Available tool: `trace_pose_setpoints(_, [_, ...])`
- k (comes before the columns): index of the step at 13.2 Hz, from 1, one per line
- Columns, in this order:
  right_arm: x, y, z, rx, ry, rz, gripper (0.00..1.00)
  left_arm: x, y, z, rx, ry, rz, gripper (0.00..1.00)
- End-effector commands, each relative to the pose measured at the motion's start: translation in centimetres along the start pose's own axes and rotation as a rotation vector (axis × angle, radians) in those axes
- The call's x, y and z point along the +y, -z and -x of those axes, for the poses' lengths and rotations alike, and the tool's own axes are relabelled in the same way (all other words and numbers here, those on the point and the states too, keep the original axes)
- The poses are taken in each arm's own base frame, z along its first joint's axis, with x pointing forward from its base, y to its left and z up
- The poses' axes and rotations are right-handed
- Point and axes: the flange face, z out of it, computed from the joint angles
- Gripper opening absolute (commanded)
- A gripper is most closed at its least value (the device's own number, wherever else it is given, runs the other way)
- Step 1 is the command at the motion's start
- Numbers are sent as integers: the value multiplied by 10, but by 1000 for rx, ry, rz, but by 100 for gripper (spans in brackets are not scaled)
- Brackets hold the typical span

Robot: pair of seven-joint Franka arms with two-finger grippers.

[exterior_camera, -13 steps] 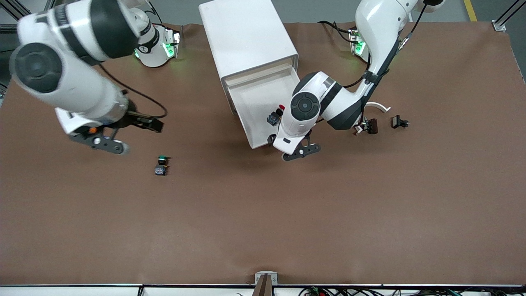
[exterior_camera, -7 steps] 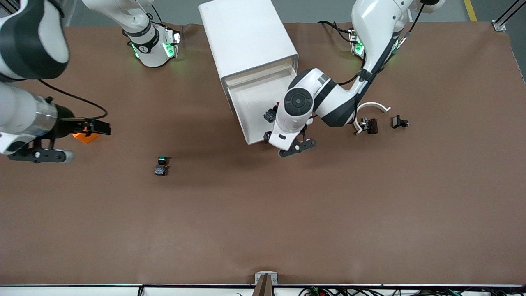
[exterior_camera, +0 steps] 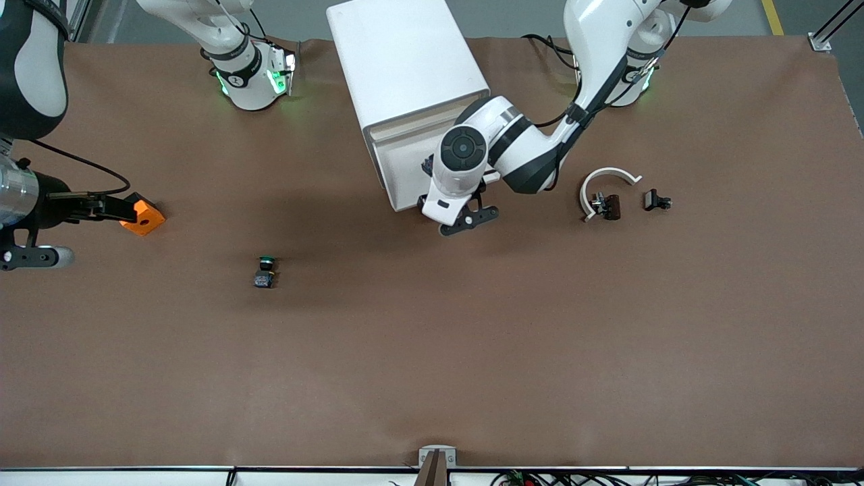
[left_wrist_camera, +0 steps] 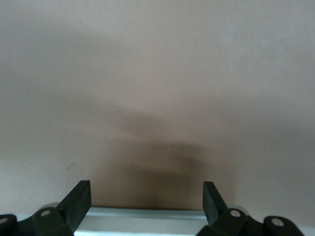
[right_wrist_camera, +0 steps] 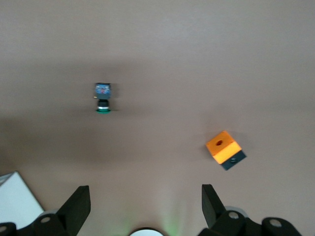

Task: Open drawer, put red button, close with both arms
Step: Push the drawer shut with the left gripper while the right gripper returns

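Front view: my left gripper (exterior_camera: 466, 219) sits low against the front of the drawer (exterior_camera: 398, 177), which sticks a short way out of the white cabinet (exterior_camera: 405, 61). The red button (exterior_camera: 426, 164) lies in the drawer, just beside my left wrist. Only a dark bit of it shows past my arm. My right gripper (exterior_camera: 34, 255) hangs over the table at the right arm's end, with the orange block (exterior_camera: 143, 216) near it and the green button (exterior_camera: 264, 271) well apart.

Left wrist view: my left gripper (left_wrist_camera: 146, 189) has its fingers spread wide with nothing between them. A white edge runs just under them.

Right wrist view: my right gripper (right_wrist_camera: 145, 194) is spread wide too and empty. Below it lie the orange block (right_wrist_camera: 225, 150) and the green button (right_wrist_camera: 102, 98).
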Motion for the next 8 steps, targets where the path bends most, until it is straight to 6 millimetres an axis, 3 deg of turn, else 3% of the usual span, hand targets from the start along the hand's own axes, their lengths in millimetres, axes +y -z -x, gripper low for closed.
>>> trace_pose_setpoints(1, [30, 4, 5, -5, -2, 7, 100, 1, 3, 14, -14, 25, -24, 100])
trace_pose_setpoints(3, [50, 1, 6, -6, -30, -8, 100, 5, 2, 24, -23, 35, -24, 100])
trace_pose_setpoints(5, [52, 4, 6, 1, -36, -5, 100, 9, -1, 38, -42, 54, -25, 100])
trace_pose_setpoints(8, [56, 27, 10, 50, -51, 4, 100, 14, -6, 50, -85, 73, -22, 100])
